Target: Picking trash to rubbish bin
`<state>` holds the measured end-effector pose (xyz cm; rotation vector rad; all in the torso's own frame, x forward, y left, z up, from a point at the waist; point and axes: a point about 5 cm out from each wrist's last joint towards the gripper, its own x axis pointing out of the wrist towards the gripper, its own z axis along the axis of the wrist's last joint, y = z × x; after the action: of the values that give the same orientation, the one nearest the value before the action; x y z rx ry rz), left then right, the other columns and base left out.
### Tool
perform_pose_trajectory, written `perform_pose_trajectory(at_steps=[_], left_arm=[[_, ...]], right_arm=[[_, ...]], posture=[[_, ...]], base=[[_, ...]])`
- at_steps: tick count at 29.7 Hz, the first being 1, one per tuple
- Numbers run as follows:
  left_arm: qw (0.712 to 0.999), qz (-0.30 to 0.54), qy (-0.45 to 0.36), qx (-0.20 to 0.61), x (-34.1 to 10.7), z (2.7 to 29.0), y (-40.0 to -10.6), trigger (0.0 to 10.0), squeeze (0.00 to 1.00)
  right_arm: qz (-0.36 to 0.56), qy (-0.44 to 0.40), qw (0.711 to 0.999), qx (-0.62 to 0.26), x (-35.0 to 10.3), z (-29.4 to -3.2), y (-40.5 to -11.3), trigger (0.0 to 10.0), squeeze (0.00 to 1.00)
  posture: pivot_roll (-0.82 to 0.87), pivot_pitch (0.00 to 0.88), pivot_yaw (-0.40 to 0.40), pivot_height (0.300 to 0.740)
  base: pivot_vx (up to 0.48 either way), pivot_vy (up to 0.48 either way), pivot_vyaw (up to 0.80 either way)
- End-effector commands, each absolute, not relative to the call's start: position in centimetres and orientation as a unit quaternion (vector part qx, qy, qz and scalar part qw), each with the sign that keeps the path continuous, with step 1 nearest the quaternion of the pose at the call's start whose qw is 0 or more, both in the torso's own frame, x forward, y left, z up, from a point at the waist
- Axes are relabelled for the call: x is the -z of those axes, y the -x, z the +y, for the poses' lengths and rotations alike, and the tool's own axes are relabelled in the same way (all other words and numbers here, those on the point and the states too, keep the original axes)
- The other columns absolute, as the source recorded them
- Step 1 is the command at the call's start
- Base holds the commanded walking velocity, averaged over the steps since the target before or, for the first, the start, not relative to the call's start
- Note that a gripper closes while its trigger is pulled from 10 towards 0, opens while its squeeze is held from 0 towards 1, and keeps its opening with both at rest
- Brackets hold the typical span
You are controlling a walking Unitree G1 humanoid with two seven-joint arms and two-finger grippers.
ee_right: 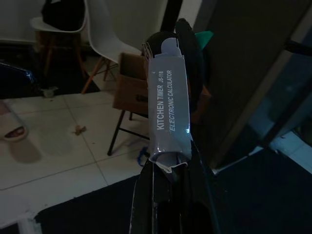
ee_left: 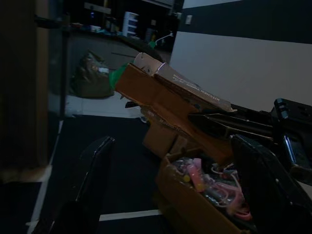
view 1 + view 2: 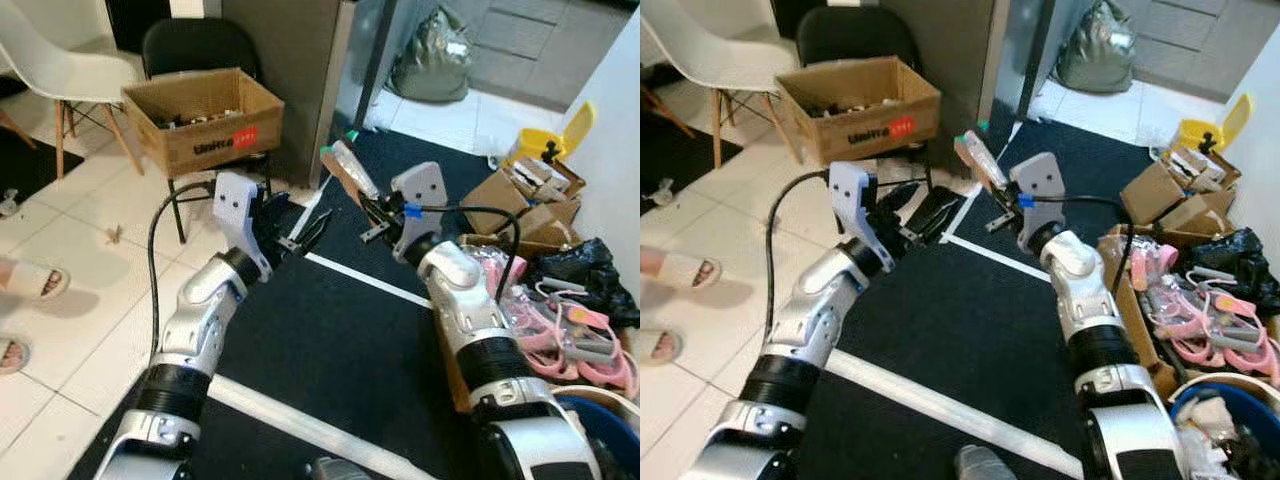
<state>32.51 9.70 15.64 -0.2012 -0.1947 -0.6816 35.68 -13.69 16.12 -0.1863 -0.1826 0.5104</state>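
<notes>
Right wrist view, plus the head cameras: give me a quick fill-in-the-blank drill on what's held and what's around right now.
1. The right claw is shut on a flat grey cardboard package printed KITCHEN ____.
2. The left claw holds nothing; its fingers are ____.
3. The open brown cardboard box with the red label sits on a black ____.
4. The yellow rubbish bin stands with its lid ____.

Missing words: TIMER; open; chair; open

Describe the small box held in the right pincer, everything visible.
The kitchen timer box is a slim cardboard carton, grey-white on its printed face reading "KITCHEN TIMER ELECTRONIC CALCULATOR", brown elsewhere, with a hang tab at its far end. The right pincer clamps its near end, holding it tilted up in the air, touching another held item.
</notes>
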Motion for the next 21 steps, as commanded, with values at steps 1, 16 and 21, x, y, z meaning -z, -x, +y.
perform_pose_trajectory(at_steps=[1,16,21], left_arm=[[0.932,-0.084,0.104,0.336,-15.10,9.53,-32.45,10.0,0.00],[0.929,-0.091,0.096,0.345,-15.10,9.46,-32.24,10.0,0.00],[0.929,-0.090,0.094,0.346,-15.05,9.41,-32.21,10.0,0.00]], right_arm=[[-0.088,0.089,0.959,-0.252,-15.93,-13.87,-35.63,10.0,0.00],[-0.088,0.088,0.959,-0.254,-15.80,-13.87,-35.56,10.0,0.00],[-0.090,0.087,0.959,-0.254,-15.79,-13.90,-35.54,10.0,0.00]], posture=[[-0.06,0.000,-0.065,0.740],[-0.06,0.000,-0.068,0.740],[-0.06,0.000,-0.069,0.740]], base=[[0.000,0.000,0.00],[0.275,0.000,0.00],[0.371,0.000,0.00]])
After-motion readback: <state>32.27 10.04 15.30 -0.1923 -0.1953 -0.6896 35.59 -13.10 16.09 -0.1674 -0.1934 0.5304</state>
